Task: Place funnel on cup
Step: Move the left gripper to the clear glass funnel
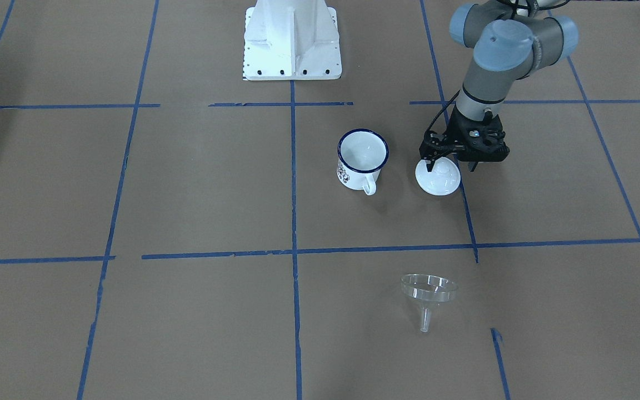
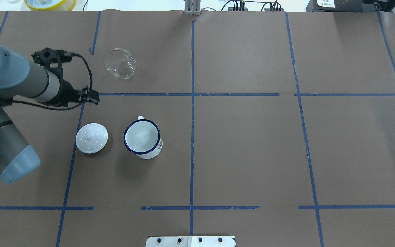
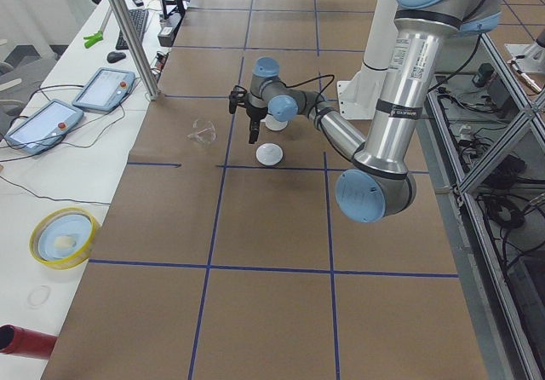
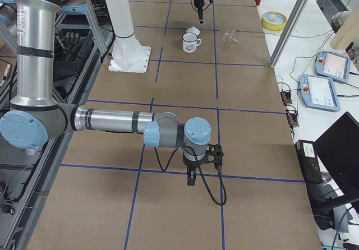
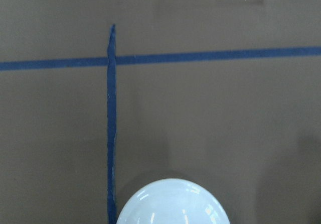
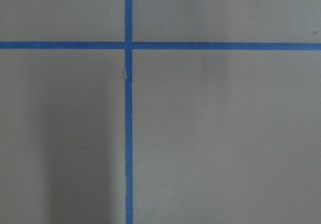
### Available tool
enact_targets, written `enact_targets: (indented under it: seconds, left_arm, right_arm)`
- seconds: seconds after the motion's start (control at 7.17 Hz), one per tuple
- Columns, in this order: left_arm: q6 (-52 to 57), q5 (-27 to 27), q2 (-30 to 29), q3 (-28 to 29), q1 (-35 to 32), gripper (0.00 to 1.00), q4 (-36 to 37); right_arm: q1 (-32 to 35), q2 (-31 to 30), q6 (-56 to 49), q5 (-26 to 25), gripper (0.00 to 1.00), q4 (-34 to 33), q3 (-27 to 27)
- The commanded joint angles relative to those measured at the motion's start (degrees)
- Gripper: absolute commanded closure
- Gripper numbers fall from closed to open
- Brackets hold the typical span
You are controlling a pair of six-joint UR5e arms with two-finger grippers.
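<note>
readable text: none in any view.
cup print: small dark print on the side of the cup [image 1: 362, 161], at 7 o'clock from its rim in the front-facing view; too small to read.
arm label: pale strip with dark marks along the left arm [image 3: 400, 73] in the left side view; not legible.
box label: white label [image 2: 333, 3] on a dark box at 1 o'clock in the overhead view; blurred.

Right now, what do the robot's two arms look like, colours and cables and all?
Both the left arm and the right arm are silver-grey tubes joined by fat joints with pale blue caps. The left arm's thick tube carries a printed label. Each wrist ends in a black head with black jaws, and a thin black cable loops beside it.
</note>
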Motion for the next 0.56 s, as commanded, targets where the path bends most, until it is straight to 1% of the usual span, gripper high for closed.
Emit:
enact_targets:
  seconds: [0.0,0.14,0.28,0.42]
  left_arm:
    - [-17.02,-0.70,-8.37,4.54,-4.62,0.00,-0.41]
    - [-25.64,2.34,-10.84,7.36,-4.54,0.00,-3.37]
    - [-37.04,4.90,-13.04,12.43,-4.19,0.00,-9.93]
    - [-43.50,8.58,-16.37,18.48,-2.70,0.00,-13.04]
  right_arm:
    - [0.00,0.00,0.00,0.00,0.00,0.00,0.00]
    - [0.00,0.00,0.00,0.00,0.00,0.00,0.00]
    - [0.00,0.00,0.00,0.00,0.00,0.00,0.00]
    - [0.00,0.00,0.00,0.00,0.00,0.00,0.00]
